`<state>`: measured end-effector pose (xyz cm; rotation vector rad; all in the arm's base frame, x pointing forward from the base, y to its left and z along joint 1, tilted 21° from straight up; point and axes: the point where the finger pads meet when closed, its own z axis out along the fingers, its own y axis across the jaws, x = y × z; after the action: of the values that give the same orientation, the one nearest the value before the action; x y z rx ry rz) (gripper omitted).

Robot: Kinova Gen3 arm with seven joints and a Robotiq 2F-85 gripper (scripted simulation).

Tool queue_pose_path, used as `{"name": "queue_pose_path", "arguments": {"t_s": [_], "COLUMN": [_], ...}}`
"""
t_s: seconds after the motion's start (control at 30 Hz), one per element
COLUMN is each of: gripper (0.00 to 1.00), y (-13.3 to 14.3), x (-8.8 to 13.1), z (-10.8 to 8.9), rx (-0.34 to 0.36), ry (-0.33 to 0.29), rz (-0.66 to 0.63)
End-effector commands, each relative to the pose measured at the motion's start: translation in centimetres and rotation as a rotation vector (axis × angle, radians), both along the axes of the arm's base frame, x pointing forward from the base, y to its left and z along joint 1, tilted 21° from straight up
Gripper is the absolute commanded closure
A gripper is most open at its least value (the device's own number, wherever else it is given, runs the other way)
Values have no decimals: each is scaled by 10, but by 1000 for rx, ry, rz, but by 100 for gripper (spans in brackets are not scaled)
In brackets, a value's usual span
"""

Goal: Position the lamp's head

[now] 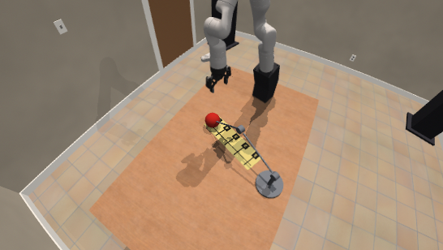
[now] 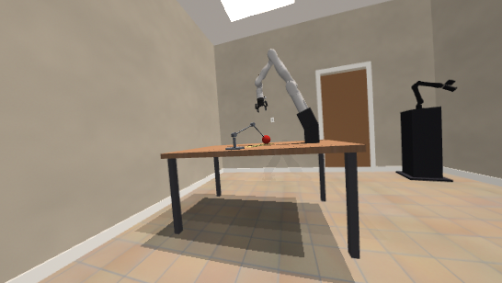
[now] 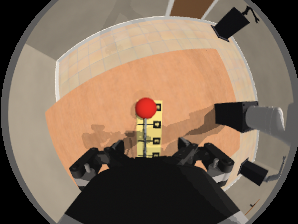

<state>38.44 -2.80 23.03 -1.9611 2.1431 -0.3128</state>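
The lamp's red head [image 1: 212,120] [image 2: 266,139] [image 3: 145,108] is low over the far end of the yellow strip [image 1: 250,163] [image 3: 152,133], beside the farthest number box [image 3: 158,107]. The numbers are too small to read. Any gap under the head is hard to tell. The lamp's elbow joint [image 1: 240,129] [image 2: 253,124] stands raised, with the forearm sloping down to the head. The round grey base [image 1: 263,191] [image 2: 234,148] stands off the strip's near end. My gripper [image 1: 219,85] [image 2: 262,110] [image 3: 150,145] is open and empty, well above the bench, not touching the lamp.
The wooden bench top [image 1: 162,174] [image 2: 198,152] [image 3: 95,110] carries the lamp and strip. My arm's black pedestal [image 1: 265,83] [image 2: 309,126] [image 3: 232,116] stands at the bench's back, beyond the head. Another arm's black stand [image 2: 420,142] is off the bench.
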Motion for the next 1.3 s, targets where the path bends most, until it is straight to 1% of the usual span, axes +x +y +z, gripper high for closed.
{"name": "queue_pose_path", "arguments": {"t_s": [0.0,0.1,0.6,0.67,1.17,1.23,1.27], "gripper": [0,0,0,0,0,0,0], "y": [-8,-9,-7,-7,-1,-1,-1], "x": [0,0,0,0,1,1,3], "z": [3,4,3,3,4,4,0], "rx": [-1,-1,176,176,347,347,347], "ry": [-5,-5,-55,-55,-107,-107,-108], "rz": [-8,-7,18,18,49,49,49]}}
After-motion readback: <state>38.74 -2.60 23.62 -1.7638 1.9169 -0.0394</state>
